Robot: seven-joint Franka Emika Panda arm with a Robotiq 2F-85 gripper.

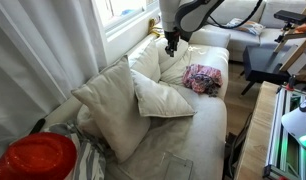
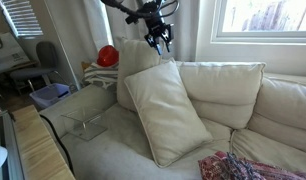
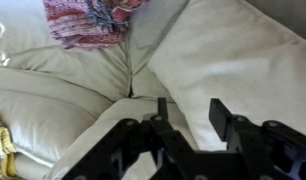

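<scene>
Black fingers (image 3: 161,110) of the gripper (image 3: 191,115) rise from the 6 o'clock edge of the wrist view. They are spread apart with nothing pinched, and only cream upholstery shows in the gap. Past them, at 11 o'clock, a pink patterned cloth (image 3: 88,20) lies on the sofa (image 3: 53,95). A cream pillow face fills the 2 o'clock quarter, though I cannot tell which pillow it is

In both exterior views the gripper hangs from the dark arm above the sofa. It is just over the top edge of the propped pillow (image 1: 146,62), which stands against the sofa back. In an exterior view the gripper (image 1: 172,42) sits at 1 o'clock of that pillow. In an exterior view the gripper (image 2: 158,38) hovers at 12 o'clock of the propped pillow (image 2: 168,110), and I cannot tell whether the two touch

The cloth (image 1: 201,78) lies on the seat at 4 o'clock of the gripper, well apart from it. A large pillow (image 1: 108,112) stands beside the propped one. A red round thing (image 1: 35,158) sits at the sofa's far end, and a clear plastic stand (image 2: 88,125) rests on the seat near it
</scene>
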